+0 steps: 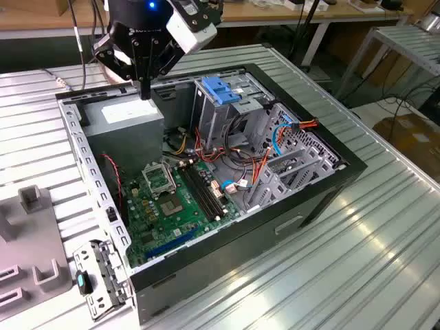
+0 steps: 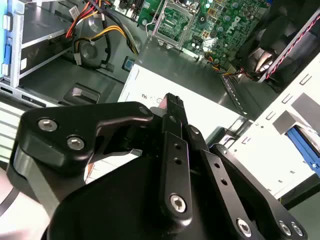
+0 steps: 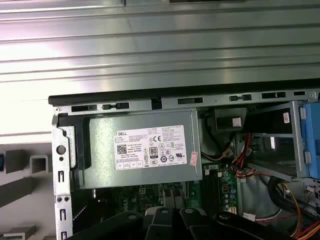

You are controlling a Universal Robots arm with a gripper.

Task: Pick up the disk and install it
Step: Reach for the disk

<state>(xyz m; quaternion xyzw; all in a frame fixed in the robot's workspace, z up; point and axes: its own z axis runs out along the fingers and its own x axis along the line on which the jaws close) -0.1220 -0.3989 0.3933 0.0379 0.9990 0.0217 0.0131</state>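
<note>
Aloft, hand (image 1: 145, 88) near case rim (image 1: 77, 137) (corner)

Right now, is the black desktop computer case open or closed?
Open: the black desktop computer case has no side cover; green motherboard and grey power-supply box lie exposed.

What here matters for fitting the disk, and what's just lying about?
For the job:
black robot gripper
silver metal drive cage with blue plastic top
open black computer case

Just there:
grey power-supply box with white sticker
green circuit board
grey blocks beside the case
</note>
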